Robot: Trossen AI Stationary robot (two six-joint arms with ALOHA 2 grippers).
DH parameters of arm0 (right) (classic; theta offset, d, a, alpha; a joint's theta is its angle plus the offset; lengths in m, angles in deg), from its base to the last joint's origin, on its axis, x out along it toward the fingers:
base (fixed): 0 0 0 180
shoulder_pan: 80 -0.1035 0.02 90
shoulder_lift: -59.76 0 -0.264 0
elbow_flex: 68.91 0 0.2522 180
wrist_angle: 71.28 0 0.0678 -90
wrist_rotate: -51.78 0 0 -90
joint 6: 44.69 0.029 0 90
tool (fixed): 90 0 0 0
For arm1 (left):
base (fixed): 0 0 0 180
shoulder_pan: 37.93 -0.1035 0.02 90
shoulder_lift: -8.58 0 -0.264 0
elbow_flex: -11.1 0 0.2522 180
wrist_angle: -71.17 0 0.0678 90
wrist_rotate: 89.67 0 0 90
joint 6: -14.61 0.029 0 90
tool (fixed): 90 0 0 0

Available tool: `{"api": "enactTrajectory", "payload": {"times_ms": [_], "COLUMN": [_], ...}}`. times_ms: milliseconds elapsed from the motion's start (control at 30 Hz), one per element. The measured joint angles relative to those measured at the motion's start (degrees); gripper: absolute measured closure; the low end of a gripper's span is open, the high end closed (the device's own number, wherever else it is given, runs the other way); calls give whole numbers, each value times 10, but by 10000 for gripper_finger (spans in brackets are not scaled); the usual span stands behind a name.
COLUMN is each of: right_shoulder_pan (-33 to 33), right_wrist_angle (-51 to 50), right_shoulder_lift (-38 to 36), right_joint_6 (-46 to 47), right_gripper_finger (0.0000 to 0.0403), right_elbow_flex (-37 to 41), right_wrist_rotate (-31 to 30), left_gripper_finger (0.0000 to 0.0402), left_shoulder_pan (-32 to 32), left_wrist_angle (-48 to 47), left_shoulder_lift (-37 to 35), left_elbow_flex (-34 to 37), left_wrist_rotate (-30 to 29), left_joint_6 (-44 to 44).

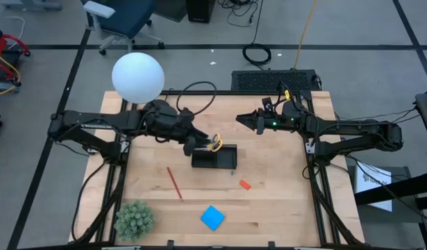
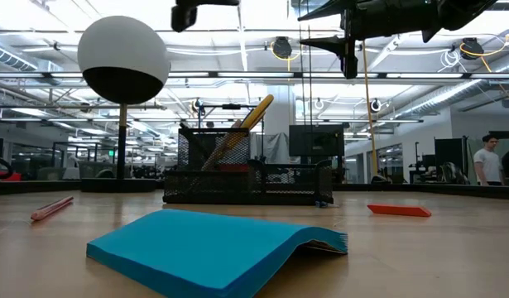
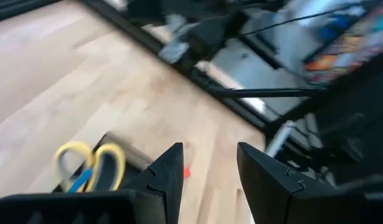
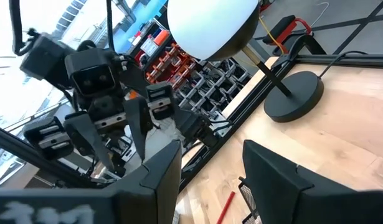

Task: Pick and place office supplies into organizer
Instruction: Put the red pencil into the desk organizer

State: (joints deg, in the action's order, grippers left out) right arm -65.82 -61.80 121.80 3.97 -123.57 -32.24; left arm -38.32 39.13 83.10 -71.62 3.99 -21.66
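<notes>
Scissors [image 1: 214,144] with yellow handles are seen standing tilted in the organizer [image 1: 214,159], the handles poking above its mesh wall at the end nearer the lamp [image 1: 137,76]. The left gripper [image 1: 191,145] is held just beside that end of the organizer, close to the handles; its fingers [image 3: 169,174] are parted with nothing between them, and the scissors lie off to one side of them, not in the gap. A red pencil [image 1: 174,182] is found on the table [image 1: 282,201] near the organizer, on the side towards the lamp. An orange-red eraser [image 1: 245,185] is placed near the organizer's opposite corner, and a blue note pad [image 1: 212,217] lies farther out, towards the table edge by the green plant [image 1: 134,219]. The right gripper [image 1: 252,120] is held above the table, well apart from the organizer, its fingers [image 4: 162,171] spread and empty.
</notes>
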Motion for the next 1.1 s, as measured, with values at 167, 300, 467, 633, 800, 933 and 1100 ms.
{"api": "enactTrajectory", "payload": {"times_ms": [167, 300, 467, 633, 800, 933, 1100], "right_shoulder_pan": [0, 0, 0, 0, 0, 0, -3], "right_wrist_angle": [0, 0, 0, -2, -19, -48, -75], "right_shoulder_lift": [0, 0, 0, 0, 0, 0, 0], "right_joint_6": [-2, -3, 2, 1, 1, 16, 10], "right_gripper_finger": [243, 243, 243, 243, 243, 243, 243], "right_elbow_flex": [0, 0, 0, 0, 0, 0, 0], "right_wrist_rotate": [5, 32, 58, 78, 78, 79, 105], "left_gripper_finger": [259, 259, 259, 259, 259, 259, 259], "left_shoulder_pan": [27, 57, 96, 136, 163, 181, 197], "left_wrist_angle": [-43, -72, -182, -296, -360, -385, -429], "left_shoulder_lift": [0, 1, 11, 9, 9, 24, 59], "left_elbow_flex": [-20, -20, -20, -20, -20, -20, -20], "left_wrist_rotate": [-94, -135, -142, -143, -147, -143, -106], "left_joint_6": [-124, -221, -364, -500, -581, -621, -671]}}
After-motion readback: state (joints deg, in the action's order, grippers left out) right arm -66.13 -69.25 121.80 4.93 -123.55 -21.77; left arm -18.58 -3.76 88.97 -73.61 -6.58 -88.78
